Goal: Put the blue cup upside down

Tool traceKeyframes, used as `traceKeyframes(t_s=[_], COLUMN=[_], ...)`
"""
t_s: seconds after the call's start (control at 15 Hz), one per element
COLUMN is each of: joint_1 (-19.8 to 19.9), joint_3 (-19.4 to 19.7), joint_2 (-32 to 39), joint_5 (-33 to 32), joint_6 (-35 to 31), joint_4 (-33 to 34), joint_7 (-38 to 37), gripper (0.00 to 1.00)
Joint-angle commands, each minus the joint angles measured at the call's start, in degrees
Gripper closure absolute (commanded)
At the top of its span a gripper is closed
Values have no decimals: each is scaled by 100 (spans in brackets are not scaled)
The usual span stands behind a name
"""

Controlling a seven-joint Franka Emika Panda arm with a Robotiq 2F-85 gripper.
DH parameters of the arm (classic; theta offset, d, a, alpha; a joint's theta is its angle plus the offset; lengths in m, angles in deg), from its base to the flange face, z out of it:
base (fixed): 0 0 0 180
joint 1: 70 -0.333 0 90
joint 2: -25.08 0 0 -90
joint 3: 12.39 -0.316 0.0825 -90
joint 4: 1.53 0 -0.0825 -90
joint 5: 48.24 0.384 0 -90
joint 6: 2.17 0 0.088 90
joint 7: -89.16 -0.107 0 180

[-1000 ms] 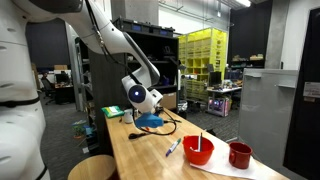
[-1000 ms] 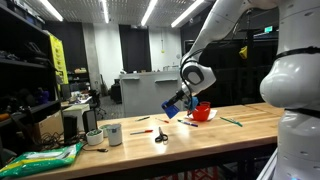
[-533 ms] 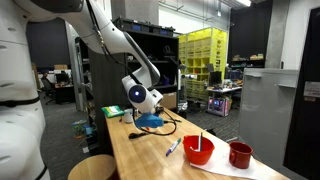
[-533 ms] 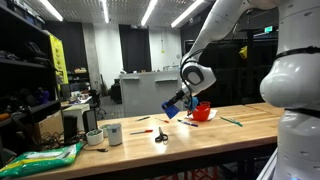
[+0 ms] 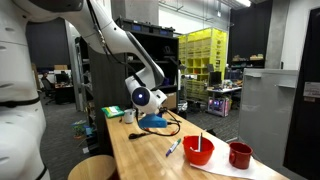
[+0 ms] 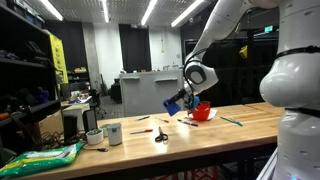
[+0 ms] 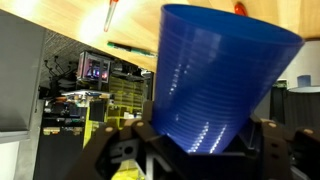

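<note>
The blue cup (image 7: 215, 80) fills the wrist view, clamped between the two black fingers (image 7: 135, 145), its wide end pointing away from the camera. In both exterior views my gripper (image 5: 152, 118) (image 6: 176, 104) holds the blue cup (image 5: 153, 120) (image 6: 173, 106) tilted in the air above the wooden table (image 5: 150, 155) (image 6: 140, 140). The gripper is shut on the cup.
A red bowl (image 5: 198, 150) with a utensil in it and a dark red cup (image 5: 240, 154) stand on a white sheet near the table end. A marker (image 5: 173, 147), scissors (image 6: 160, 136), a white mug (image 6: 112, 133) and a green bag (image 6: 40, 157) lie on the table.
The arm has shifted slightly, carrying the blue cup a little sideways and up; the cup stays gripped and tilted.
</note>
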Motion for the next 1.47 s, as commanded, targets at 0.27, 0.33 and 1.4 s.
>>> traceKeyframes(t_s=[0.27, 0.33, 1.4], joint_1=[-1197, -1286, -1881], joint_3=[1675, 1805, 2363], joint_2=[-94, -78, 803], joint_5=[6, -41, -99], joint_6=[1115, 1241, 1419], joint_4=[-321, -339, 56], joint_7=[-22, -26, -18], gripper=[48, 48, 48])
